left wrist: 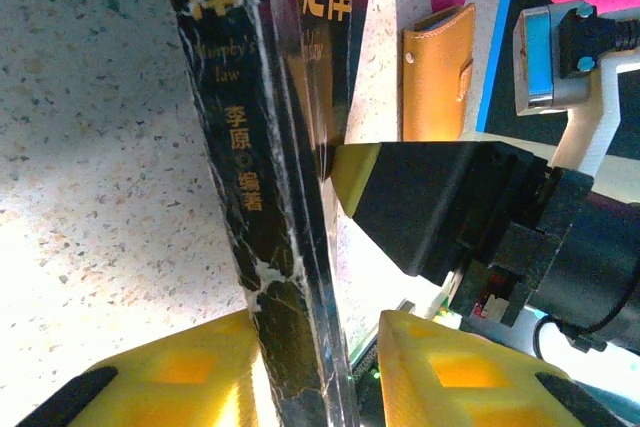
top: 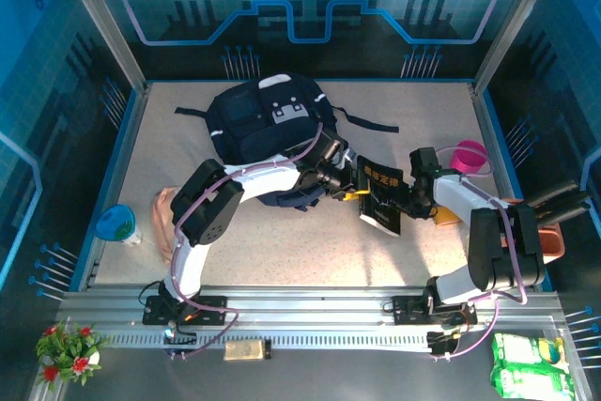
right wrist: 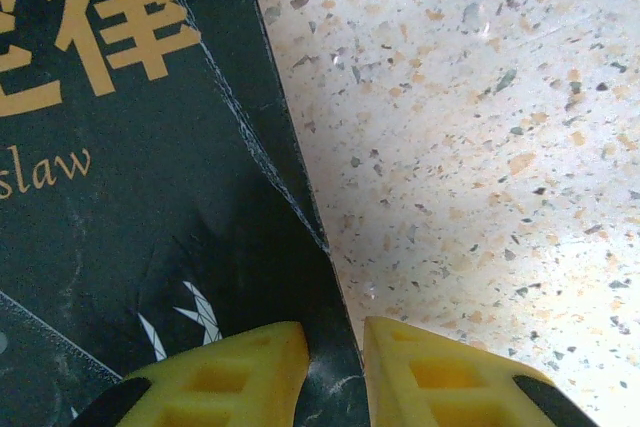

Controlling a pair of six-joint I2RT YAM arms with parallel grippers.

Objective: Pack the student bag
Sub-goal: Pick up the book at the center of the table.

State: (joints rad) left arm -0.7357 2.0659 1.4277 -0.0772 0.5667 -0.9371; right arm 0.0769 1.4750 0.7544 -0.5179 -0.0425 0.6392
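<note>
**Inspection: both grippers at one black book, student bag lying open-side toward it**

The black book is serving as the reference point. In the top view it is being held raised and tilted above the speckled table, its gold lettering facing up.

The left gripper is reaching in at the book's left edge. In the left wrist view the book is standing on edge with its spine running down between the yellow pads. The spine is filling the gap between them, and the jaws are opening around it.

The right gripper is meeting the book from the opposite side. In the right wrist view its two yellow fingertips are sitting close together, and a lower corner of the book cover is being pinched between them. In the left wrist view one yellow-tipped finger of that gripper is pressing flat against the cover.

The student bag is lying flat on the table, beyond the book and to its left. Its near end is sitting just beside the left gripper, and one black strap is trailing out toward the far side of the book.

A pink container is standing beyond the book on its right. A tan case is lying on the table just past the book on that same side.
</note>
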